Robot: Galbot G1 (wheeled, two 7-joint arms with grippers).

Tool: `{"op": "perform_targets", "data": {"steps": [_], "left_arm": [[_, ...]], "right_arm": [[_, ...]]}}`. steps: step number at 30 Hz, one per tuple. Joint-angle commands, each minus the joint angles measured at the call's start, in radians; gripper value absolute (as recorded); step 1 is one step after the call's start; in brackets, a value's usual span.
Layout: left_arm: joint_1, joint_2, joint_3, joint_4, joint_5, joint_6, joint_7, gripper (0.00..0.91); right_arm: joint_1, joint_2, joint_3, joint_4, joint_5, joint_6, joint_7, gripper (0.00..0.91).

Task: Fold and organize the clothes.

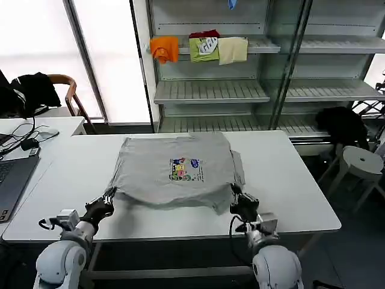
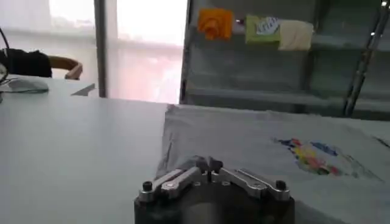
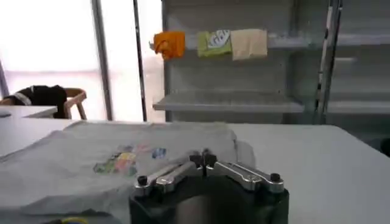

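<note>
A light grey shirt [image 1: 174,171] lies spread on the white table [image 1: 289,180], its multicoloured chest print [image 1: 185,169] facing up. My left gripper [image 1: 110,194] is at the shirt's near left corner, shut, with a fold of grey cloth [image 2: 186,163] pinched at its fingertips [image 2: 214,164]. At the near right corner, my right gripper [image 1: 235,192] is also shut on the shirt's edge. In the right wrist view the right gripper [image 3: 202,159] has its jaws pressed together against the grey cloth [image 3: 122,152]. The left gripper [image 2: 208,165] shows its jaws closed too.
A laptop [image 1: 11,180] and cables [image 1: 24,141] sit on a side table at the left. Shelves [image 1: 210,90] behind hold small orange [image 1: 164,48], green [image 1: 203,48] and cream [image 1: 233,49] garments. A chair with black cloth [image 1: 36,90] and a stool [image 1: 361,161] stand nearby.
</note>
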Motion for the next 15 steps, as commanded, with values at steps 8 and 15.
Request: {"op": "perform_targets", "data": {"steps": [8, 15], "left_arm": [[-0.259, -0.016, 0.031, 0.249, -0.012, -0.015, -0.048, 0.0], [-0.287, -0.009, 0.037, 0.333, 0.001, -0.034, -0.04, 0.0]], "right_arm": [[0.274, 0.014, -0.007, -0.303, -0.008, -0.004, -0.002, 0.0], [0.322, 0.03, -0.006, -0.411, -0.022, 0.003, -0.008, 0.0]]}}
